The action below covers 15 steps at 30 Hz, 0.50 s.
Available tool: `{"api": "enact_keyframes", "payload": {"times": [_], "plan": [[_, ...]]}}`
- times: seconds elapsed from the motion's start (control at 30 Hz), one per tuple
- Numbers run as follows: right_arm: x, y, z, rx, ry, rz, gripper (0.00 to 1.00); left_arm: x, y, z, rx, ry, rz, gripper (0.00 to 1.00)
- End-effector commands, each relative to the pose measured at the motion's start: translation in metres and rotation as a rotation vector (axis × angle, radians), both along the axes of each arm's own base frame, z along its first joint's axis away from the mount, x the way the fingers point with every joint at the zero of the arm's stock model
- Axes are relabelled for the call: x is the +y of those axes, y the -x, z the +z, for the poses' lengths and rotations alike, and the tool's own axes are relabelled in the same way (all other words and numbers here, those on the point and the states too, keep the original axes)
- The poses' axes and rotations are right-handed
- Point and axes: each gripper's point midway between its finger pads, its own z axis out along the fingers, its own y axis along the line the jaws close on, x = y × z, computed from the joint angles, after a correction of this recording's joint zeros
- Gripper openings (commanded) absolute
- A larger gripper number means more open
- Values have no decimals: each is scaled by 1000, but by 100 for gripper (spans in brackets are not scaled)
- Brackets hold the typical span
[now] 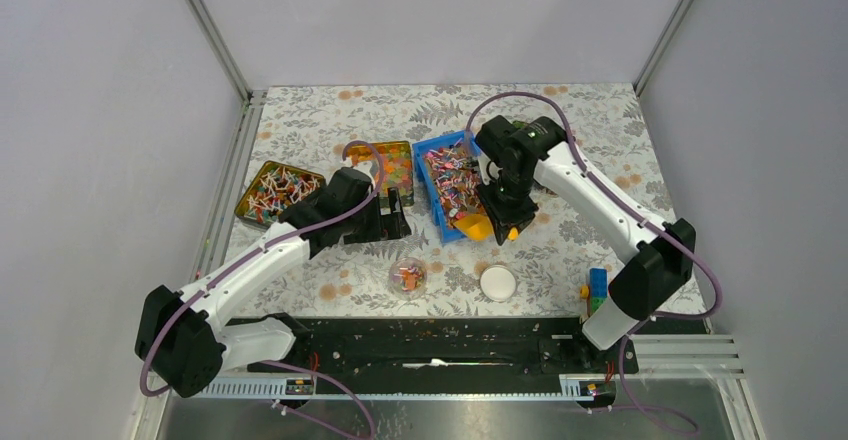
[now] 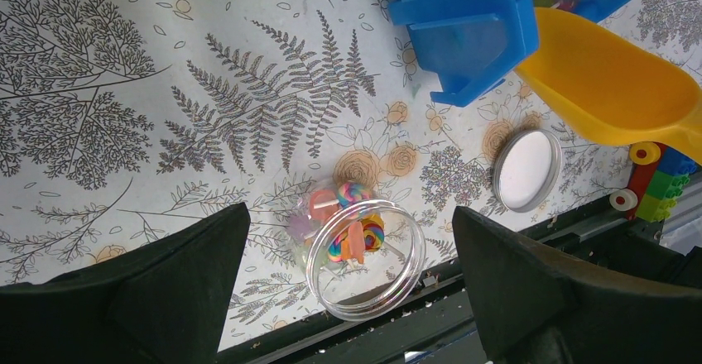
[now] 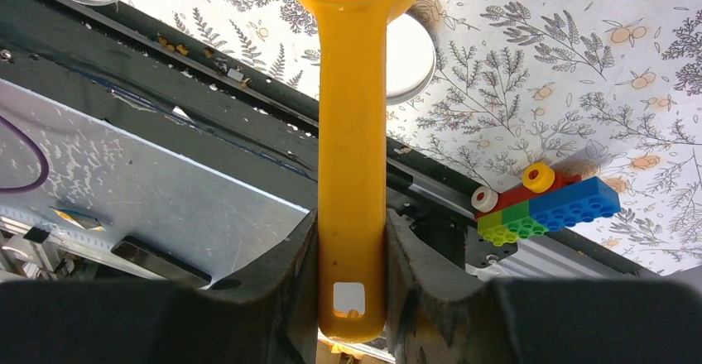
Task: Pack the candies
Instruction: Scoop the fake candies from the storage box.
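Nearest to me, on the near side of the blue plastic bin (image 1: 447,188), stands a clear round plastic jar (image 2: 364,256) with a few colourful sweets inside. A white round lid (image 1: 497,282) lies flat to the right of the jar, apart from it. My left pincer (image 2: 349,215) hangs just left of the bin's near end, its fingers spread wide and holding nothing. My right pincer (image 3: 352,240) is narrowed on the handle of a yellow plastic scoop (image 3: 352,132). The scoop's bowl is just beside the near end of the bin. The candies (image 1: 452,182), tiny sweets in many colours, lie heaped inside the bin.
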Motion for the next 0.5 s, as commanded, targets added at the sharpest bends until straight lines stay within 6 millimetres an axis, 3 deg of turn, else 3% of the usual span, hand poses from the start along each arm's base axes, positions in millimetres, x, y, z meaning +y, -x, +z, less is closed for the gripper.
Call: {"api": "enact_keyframes", "payload": {"times": [0.0,0.3,0.47], "plan": [[1,0,3,14,32,8,0,-11,-15,20,-70,42,-11,97],[20,-18,-10,50,46,24,0,-10,-14,18,-64,38,-3,97],[33,-39,-36,28,66,15,0,-10,-14,17,-61,37,-3,97]]}}
